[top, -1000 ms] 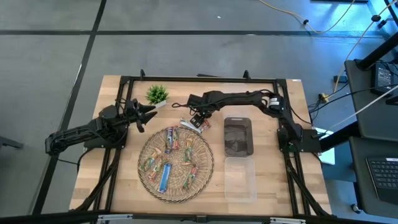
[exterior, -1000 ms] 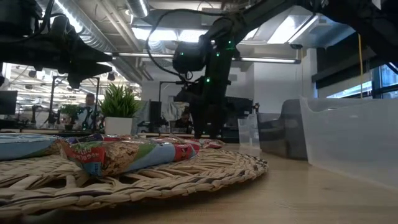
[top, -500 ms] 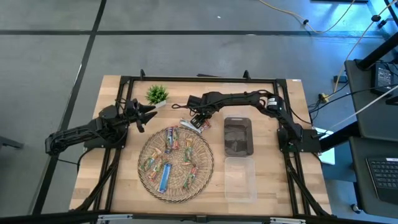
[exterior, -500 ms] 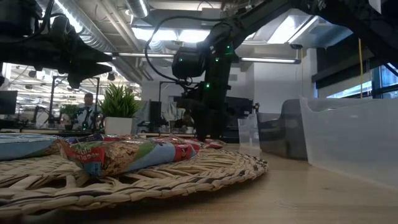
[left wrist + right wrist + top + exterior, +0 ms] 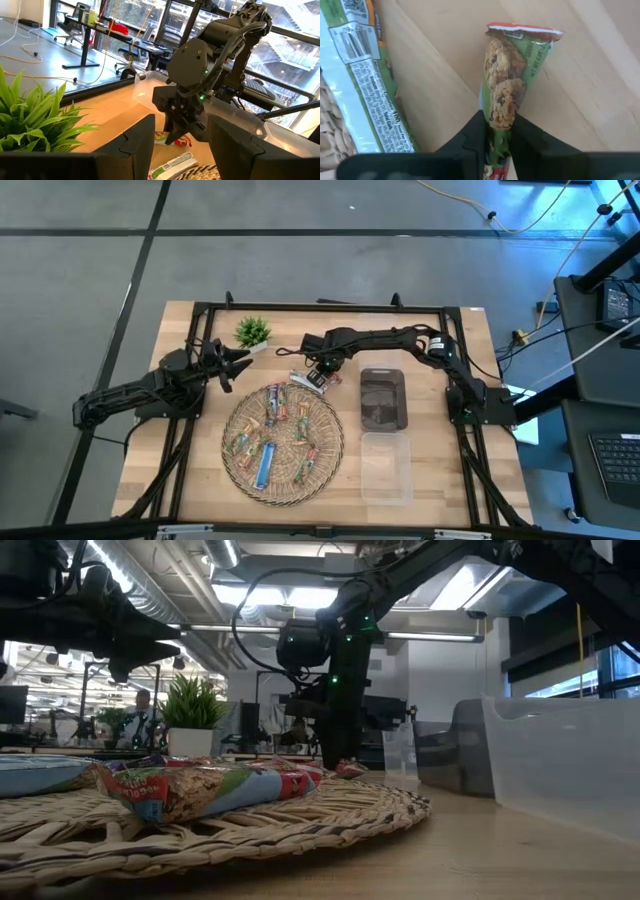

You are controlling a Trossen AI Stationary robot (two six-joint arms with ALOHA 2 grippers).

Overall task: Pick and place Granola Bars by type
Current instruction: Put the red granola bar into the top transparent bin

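Note:
Several wrapped granola bars [image 5: 270, 435], green/red, silver-white and blue, lie in a round woven tray [image 5: 330, 442]. My right gripper [image 5: 319, 374] reaches to the tray's far edge and is shut on a green-and-red bar [image 5: 512, 75]. It also shows in the low view [image 5: 336, 755] and in the left wrist view [image 5: 181, 131]. A silver-white and green bar [image 5: 367, 85] lies beside it on the table. My left gripper [image 5: 236, 365] hovers open and empty at the left, near the potted plant [image 5: 253, 332]. My right gripper pinches the green-and-red bar around its middle between the two fingers. The fingers come from above, nearly straight down, and lie on either side of the bar. The bar's red-edged free end [image 5: 522, 31] points away over the wooden table; I cannot tell whether it rests there.
A dark rectangular container [image 5: 382, 398] and a clear one [image 5: 385, 465] stand right of the tray. The potted plant stands at the table's far left. A black frame [image 5: 330, 308] runs round the table. Bare wood lies near the table's front left [image 5: 160, 470].
My right gripper has gone down a little toward the table by the tray's far edge, with its wrist lower than before.

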